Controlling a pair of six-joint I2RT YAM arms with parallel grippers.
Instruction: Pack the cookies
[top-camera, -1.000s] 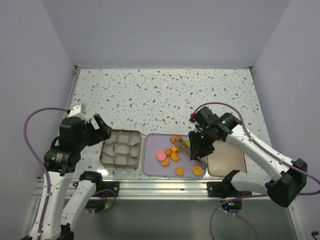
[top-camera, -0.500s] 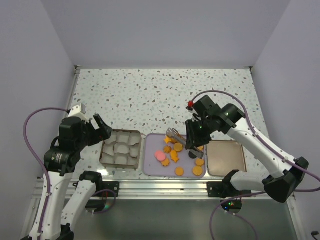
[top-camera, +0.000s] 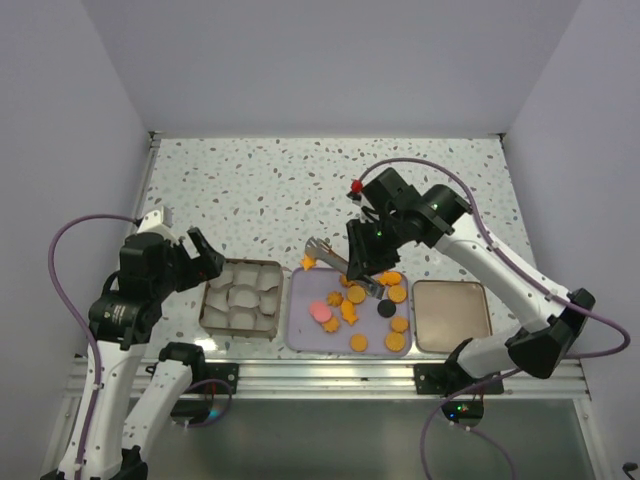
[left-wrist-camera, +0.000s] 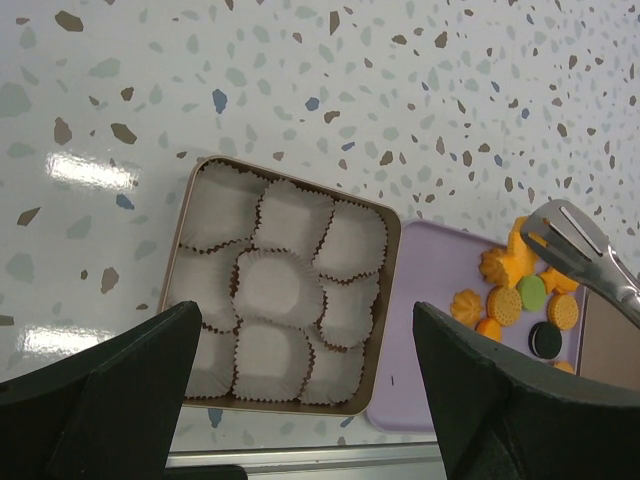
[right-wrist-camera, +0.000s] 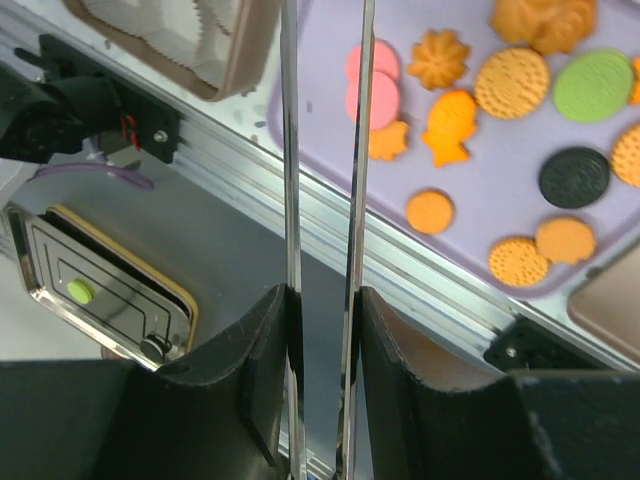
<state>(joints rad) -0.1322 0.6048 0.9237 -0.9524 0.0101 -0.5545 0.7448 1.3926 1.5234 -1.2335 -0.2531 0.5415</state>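
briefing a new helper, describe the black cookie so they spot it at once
Find the lilac tray between the box of paper cups and the tan tray. Near its right side, among orange cookies, lies the black cookie: a round disc, the only dark piece there.

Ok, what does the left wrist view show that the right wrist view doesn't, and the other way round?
Only the left wrist: the whole box of white paper cups, the speckled table and the flat tip of the tongs.
Only the right wrist: the right gripper with its jaws shut on the tongs' two arms, the pink cookies, and a metal tin below the table edge.
Both: the purple tray, the green cookie, the black cookie and a corner of the box.
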